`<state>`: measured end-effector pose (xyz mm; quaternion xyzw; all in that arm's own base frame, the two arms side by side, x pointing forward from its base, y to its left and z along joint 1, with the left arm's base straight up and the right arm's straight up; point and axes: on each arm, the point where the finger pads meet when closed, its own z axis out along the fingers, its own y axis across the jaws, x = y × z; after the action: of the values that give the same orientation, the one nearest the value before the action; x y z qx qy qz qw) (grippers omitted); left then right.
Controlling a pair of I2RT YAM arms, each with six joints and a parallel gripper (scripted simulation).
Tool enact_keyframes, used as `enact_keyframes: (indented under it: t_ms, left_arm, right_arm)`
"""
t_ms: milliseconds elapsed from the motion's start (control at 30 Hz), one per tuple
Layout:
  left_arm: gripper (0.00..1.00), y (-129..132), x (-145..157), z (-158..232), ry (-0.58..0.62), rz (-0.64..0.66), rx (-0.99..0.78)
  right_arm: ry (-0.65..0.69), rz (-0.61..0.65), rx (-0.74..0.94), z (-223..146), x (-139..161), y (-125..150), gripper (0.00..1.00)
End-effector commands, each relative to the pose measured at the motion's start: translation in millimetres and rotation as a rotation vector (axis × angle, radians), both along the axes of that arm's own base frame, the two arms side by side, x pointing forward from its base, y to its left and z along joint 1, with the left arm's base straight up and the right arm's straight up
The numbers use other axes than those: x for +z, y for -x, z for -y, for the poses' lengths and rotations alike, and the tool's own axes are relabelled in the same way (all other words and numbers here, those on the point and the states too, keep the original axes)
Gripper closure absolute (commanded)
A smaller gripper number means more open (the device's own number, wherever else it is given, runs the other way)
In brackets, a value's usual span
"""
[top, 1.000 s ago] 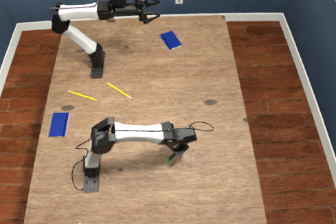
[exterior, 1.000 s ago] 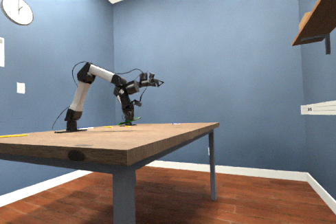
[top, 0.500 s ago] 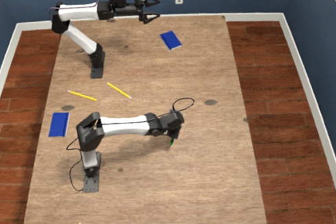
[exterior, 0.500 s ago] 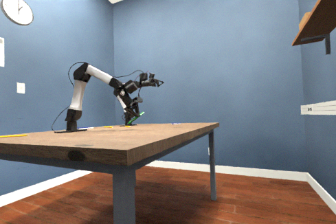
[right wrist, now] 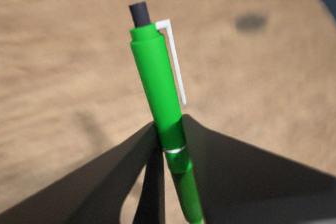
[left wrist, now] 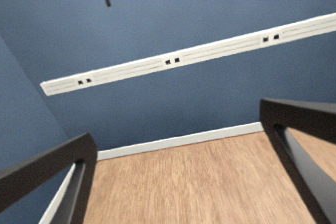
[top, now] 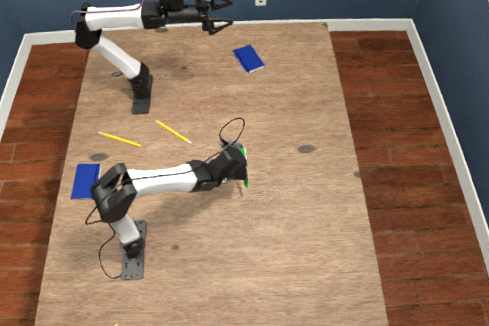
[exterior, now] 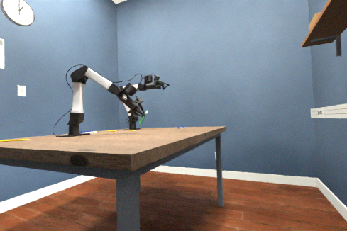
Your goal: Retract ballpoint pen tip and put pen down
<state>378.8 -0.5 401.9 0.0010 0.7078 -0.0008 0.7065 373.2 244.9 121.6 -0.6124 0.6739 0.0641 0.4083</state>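
Observation:
A green ballpoint pen (right wrist: 156, 80) (exterior: 142, 120) (top: 246, 183) has a white clip and a dark push button that sticks out of its upper end. My right gripper (right wrist: 171, 127) (exterior: 143, 115) is shut on the pen around its middle and holds it tilted, above the table, button end up. The pen's writing tip is out of the right wrist view and too small to make out in the top and exterior views. My left gripper (top: 231, 12) (exterior: 167, 85) (left wrist: 172, 126) is open and empty, high over the table's far end, well away from the pen.
Two yellow pencils (top: 174, 132) (top: 119, 139) lie between the arm bases. A blue notebook (top: 86, 177) lies by the right arm's elbow in the top view, another blue notebook (top: 248, 58) near the far end. Another yellow pencil (exterior: 9, 140) lies near the table's edge in the exterior view.

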Motion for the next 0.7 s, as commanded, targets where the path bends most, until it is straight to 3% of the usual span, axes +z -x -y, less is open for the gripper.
enact_keyframes:
  t_ms: [0, 133, 167, 233, 267, 367, 433, 500, 667]
  left_arm:
    - [0.00, 5.3, 34.6, -1.1, 0.013, 0.097, 0.008]
    - [0.00, 5.3, 34.6, -1.1, 0.013, 0.097, 0.008]
    - [0.00, 5.3, 34.6, -1.1, 0.013, 0.097, 0.008]
    - [0.00, 5.3, 34.6, -1.1, 0.013, 0.097, 0.008]
    - [0.00, 5.3, 34.6, -1.1, 0.013, 0.097, 0.008]
    - [0.00, 5.3, 34.6, -1.1, 0.013, 0.097, 0.008]
    - [0.00, 5.3, 34.6, -1.1, 0.013, 0.097, 0.008]
    - [0.00, 5.3, 34.6, -1.1, 0.013, 0.097, 0.008]
    - [0.00, 5.3, 34.6, -1.1, 0.013, 0.097, 0.008]
  right_arm:
    - [-0.093, 0.203, 0.103, -22.8, 34.4, -0.3, 0.85]
    - [-0.087, 0.194, 0.105, -23.1, 26.8, 2.7, 0.85]
    - [-0.094, 0.216, 0.087, -18.1, 38.5, 1.6, 0.85]
    - [-0.073, 0.163, 0.046, -14.5, 22.4, -3.0, 0.85]
    - [-0.095, 0.191, 0.062, -22.0, 42.9, 1.8, 0.85]
    - [-0.099, 0.200, 0.065, -24.8, 46.8, -1.0, 0.85]
    - [-0.094, 0.192, 0.066, -25.5, 42.6, -1.1, 0.85]
    - [-0.049, 0.124, 0.076, -21.0, 3.7, 6.8, 0.85]
    - [-0.048, 0.132, 0.090, -23.4, 2.3, 6.9, 0.85]
